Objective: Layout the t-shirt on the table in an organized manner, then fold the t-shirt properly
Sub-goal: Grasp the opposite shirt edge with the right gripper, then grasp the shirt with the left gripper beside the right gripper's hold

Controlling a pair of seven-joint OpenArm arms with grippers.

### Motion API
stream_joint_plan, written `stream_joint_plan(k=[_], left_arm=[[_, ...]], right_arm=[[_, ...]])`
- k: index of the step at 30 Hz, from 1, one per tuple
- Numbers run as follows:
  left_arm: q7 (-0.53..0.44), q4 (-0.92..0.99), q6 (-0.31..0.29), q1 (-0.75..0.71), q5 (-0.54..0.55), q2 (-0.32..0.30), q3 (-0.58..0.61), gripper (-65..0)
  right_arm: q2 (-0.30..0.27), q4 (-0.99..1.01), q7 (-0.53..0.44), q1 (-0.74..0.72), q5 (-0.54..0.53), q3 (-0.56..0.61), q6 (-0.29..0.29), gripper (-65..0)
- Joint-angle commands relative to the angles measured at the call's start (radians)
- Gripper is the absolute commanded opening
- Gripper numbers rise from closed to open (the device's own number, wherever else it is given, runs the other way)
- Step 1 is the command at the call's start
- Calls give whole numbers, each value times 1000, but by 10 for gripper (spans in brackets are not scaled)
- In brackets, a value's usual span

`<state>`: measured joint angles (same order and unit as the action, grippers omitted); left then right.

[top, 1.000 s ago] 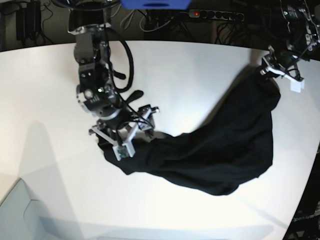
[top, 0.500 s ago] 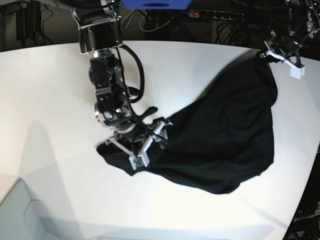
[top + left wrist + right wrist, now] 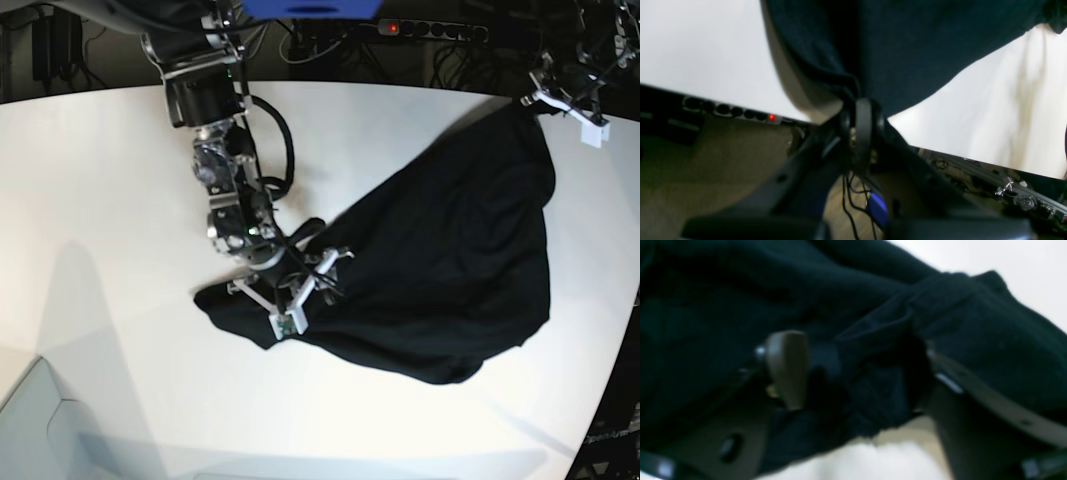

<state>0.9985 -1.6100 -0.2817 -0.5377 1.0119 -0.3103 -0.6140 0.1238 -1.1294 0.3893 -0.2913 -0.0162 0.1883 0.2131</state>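
- T-shirt (image 3: pixel 440 270): black cloth, crumpled, lying on the white table (image 3: pixel 100 180) across the centre and right of the base view.
- Its long axis runs on a diagonal from the lower-left tip near the frame's middle up to the upper right corner, where one end is lifted off the tabletop.
- The widest bulk sags toward the lower right of the frame; a narrow tongue of cloth points left beyond the right gripper.
- Left gripper (image 3: pixel 858 100) sits at the upper right of the base view, jaws pinched tight on a bunched corner of the shirt; in its wrist view the cloth fans upward from the pinch.
- Right gripper (image 3: pixel 290 290) is at the centre of the base view, low over the shirt's left end. Its wrist view shows the jaws spread apart with folds of cloth between the fingers (image 3: pixel 786 368); the picture is too blurred to tell whether they grip it.
- A power strip with a red light (image 3: pixel 392 27) lies beyond the table's far edge at the top.
- Compared with a second ago, the right gripper has shifted rightward along the cloth, leaving more of the left tip exposed.
- The left gripper has risen toward the upper right corner, and the shirt's upper part is stretched wider and straighter than before.
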Motion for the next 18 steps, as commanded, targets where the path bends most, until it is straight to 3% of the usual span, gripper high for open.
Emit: stream_joint_plan(k=[1,4,8,18], left_arm=[[-2,-11,-8,-9,14,-14,-10,-648],[-2,-11,-8,-6,14,-16,-10,-648],[-3,-14,-8,0,14,-19,-13,-648],[4,-114,-9,138,25,-10,-241,-648]], right_arm=[[4,7,-25,-38,-6,0,1,-349],[-5,51,-26,-49,-6,-2,1,-449],[-40,12,-22,-41,-11,-19,1,-640],[-83,-556,-17,103,-12,-230,4,-650]])
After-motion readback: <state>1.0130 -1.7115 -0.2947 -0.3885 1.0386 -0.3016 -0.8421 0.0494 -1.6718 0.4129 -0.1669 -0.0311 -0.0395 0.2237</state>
